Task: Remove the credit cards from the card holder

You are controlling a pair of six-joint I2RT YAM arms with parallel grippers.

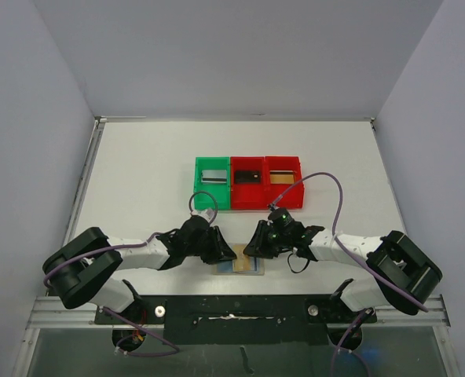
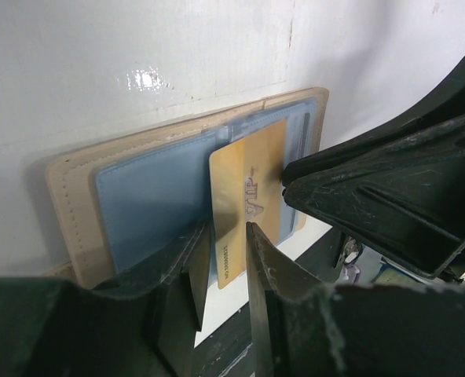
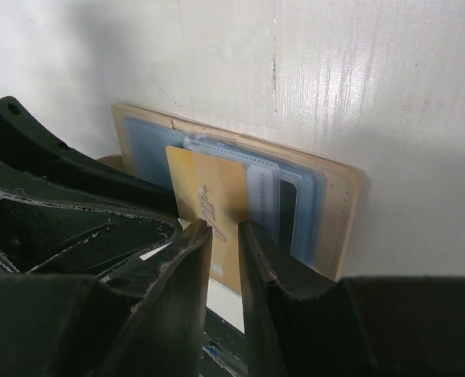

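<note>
Card holder (image 2: 138, 204): open flat, blue pockets up, at 6 o'clock edge of table (image 1: 138, 173), between arms. Gold card (image 2: 244, 188) partly out of pocket. Left gripper (image 2: 226, 236) at holder's 9 o'clock, right gripper (image 3: 225, 232) at 3 o'clock. Both have jaws narrowly parted, tips at card face; card wider than gap, not pinched. Toward 12 o'clock, well apart: green bin (image 1: 203, 196) holding silver card (image 1: 214, 176), middle red bin (image 1: 248, 201) holding black card (image 1: 248, 177), right red bin (image 1: 286, 198) holding second gold card (image 1: 280, 177).
</note>
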